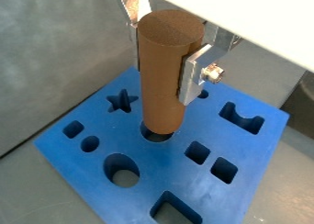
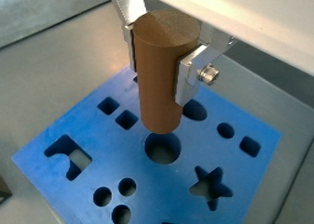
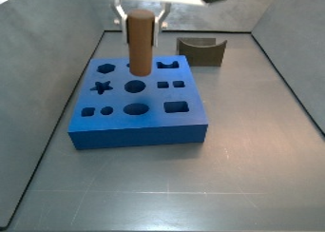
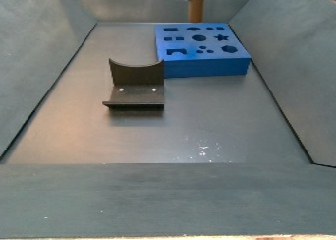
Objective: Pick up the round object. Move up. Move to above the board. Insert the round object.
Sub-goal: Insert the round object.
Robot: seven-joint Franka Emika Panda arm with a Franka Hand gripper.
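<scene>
2 jaws of gripper [image 1: 172, 67] clamp round object [image 1: 166, 72], upright above board [image 1: 117, 177] hole.

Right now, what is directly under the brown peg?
The hand holds the brown peg above the blue board. Under its tip is a round hole; the peg covers part of it.

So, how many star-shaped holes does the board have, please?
1. The star hole sits near the blue board's edge, clear of the gripper holding the brown peg above a round hole.
</scene>
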